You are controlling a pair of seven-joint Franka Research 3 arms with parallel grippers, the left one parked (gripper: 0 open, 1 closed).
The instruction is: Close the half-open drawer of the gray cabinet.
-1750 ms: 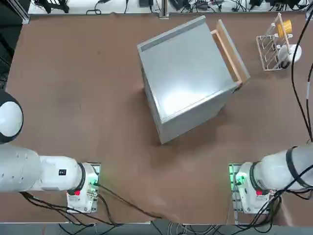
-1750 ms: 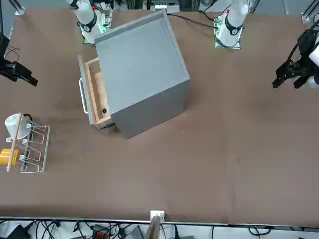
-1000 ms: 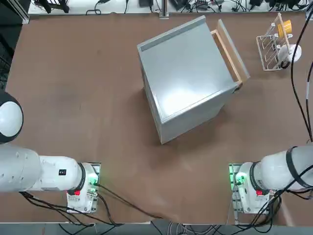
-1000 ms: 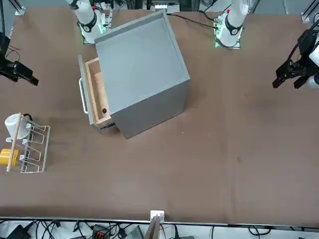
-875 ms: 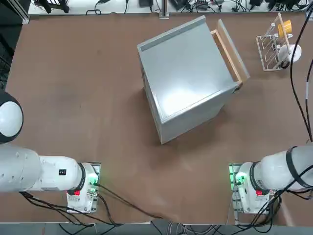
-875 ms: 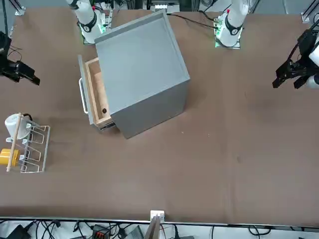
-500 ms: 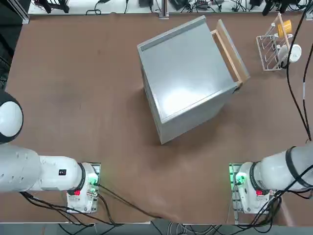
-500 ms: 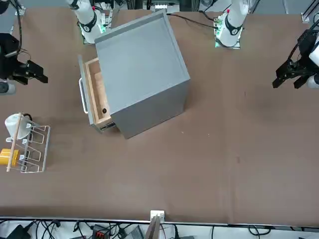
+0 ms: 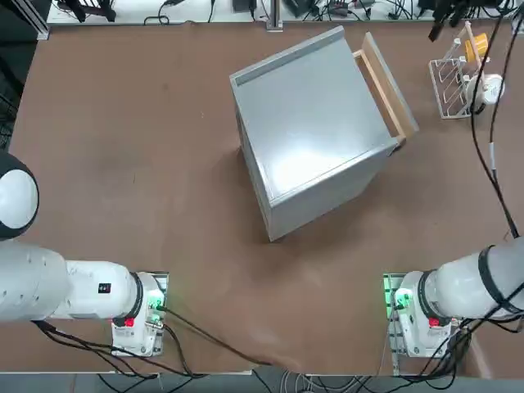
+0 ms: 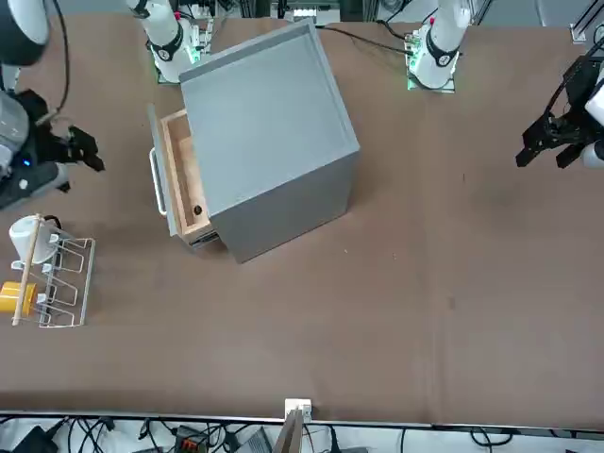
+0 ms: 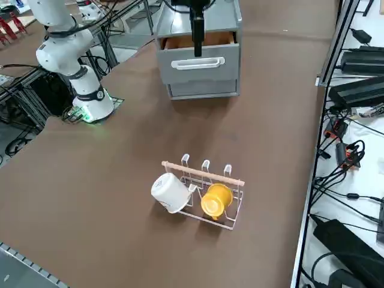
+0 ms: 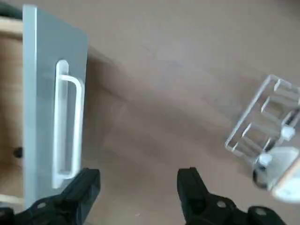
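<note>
The gray cabinet (image 9: 311, 123) (image 10: 269, 113) (image 11: 227, 15) stands turned at an angle in the middle of the table. Its drawer (image 9: 391, 82) (image 10: 179, 175) (image 11: 180, 69) is pulled partly out, showing tan wood sides and a white bar handle (image 12: 68, 126) on the flat gray front (image 12: 47, 93). My right gripper (image 10: 83, 151) (image 9: 440, 23) (image 11: 197, 30) (image 12: 139, 185) hovers in front of the drawer's face, apart from it. Its black fingers (image 12: 86, 187) are open with only bare table between them.
A white wire rack (image 9: 460, 78) (image 10: 52, 278) (image 11: 207, 192) (image 12: 262, 131) holding a white mug and a yellow mug stands on the table beyond the drawer front, close to my gripper. Cables run along the table edges.
My right gripper has swung in from the table's edge toward the drawer front, past the wire rack. The cabinet and drawer have not moved.
</note>
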